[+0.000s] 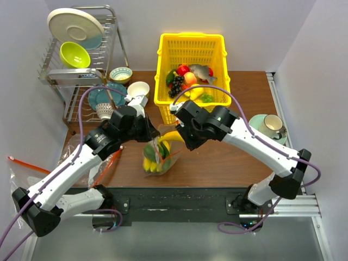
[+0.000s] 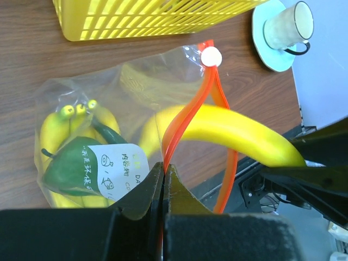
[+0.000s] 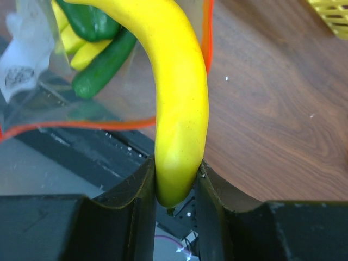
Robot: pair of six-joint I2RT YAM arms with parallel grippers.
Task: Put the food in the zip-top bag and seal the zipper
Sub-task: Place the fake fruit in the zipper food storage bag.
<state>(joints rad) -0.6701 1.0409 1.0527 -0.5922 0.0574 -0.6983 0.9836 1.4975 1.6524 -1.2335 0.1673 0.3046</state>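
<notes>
The clear zip-top bag stands on the wooden table between my arms, holding a yellow banana bunch, a green pepper and a dark green vegetable. My left gripper is shut on the orange-red zipper and holds the mouth up; in the top view it is at the bag's top left. The white slider sits at the strip's far end. My right gripper is shut on the end of a single yellow banana, whose other end reaches into the open mouth.
A yellow basket with more toy food stands behind the bag. A dish rack with plates and bowls is at the back left. A cup on a saucer is at the right. A second plastic bag hangs off the left.
</notes>
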